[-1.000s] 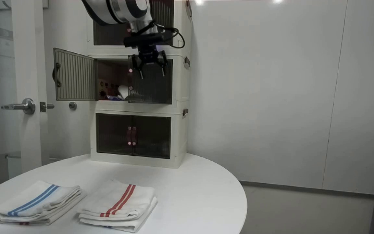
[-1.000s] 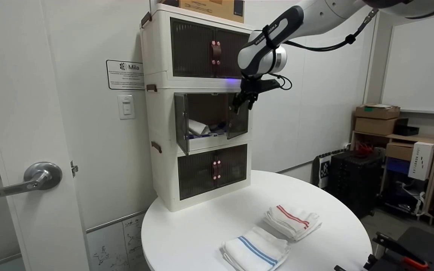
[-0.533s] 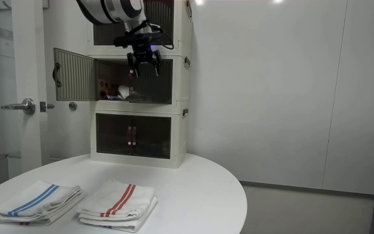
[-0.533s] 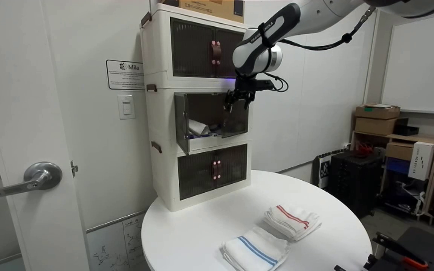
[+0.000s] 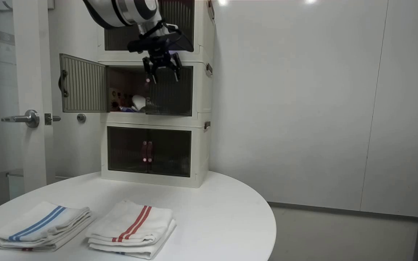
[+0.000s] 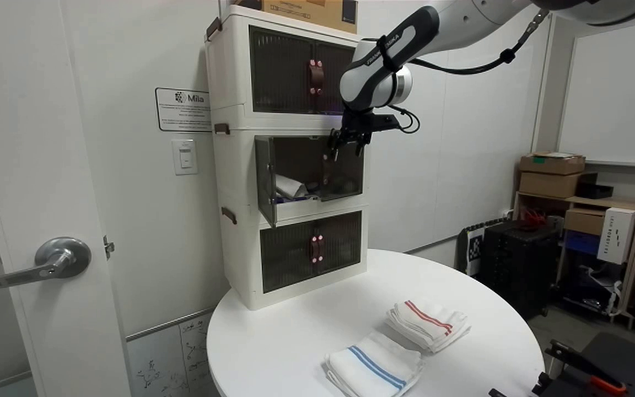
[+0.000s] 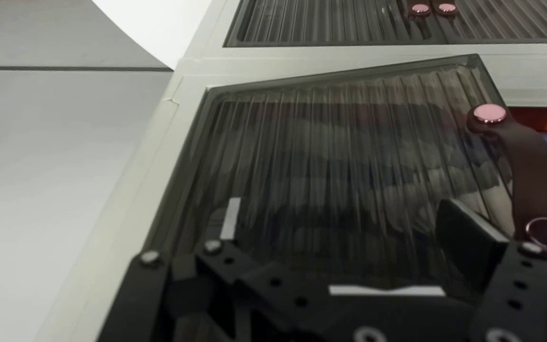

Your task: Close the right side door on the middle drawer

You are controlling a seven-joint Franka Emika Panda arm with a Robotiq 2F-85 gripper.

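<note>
Over the last second we saw the right door [image 7: 349,156], mid-frame in the wrist view, swing in toward the middle drawer [image 6: 235,171]; still ajar. Our pincer [image 5: 166,80] was spread, gripping nothing. We judged closing nearly done, more push needed.

White arm [image 6: 474,25], black trim [image 6: 430,21], cable [image 6: 459,71] and gripper [image 5: 166,80]
Pale lettering [image 6: 373,57] marks the trim, silver screws [image 7: 212,246] dot the gripper

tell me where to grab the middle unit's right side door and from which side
Grip the brown strap handle mid-length, probably from the front: it bows between two studs at the free edge of the right side door, which stands ajar.
</note>
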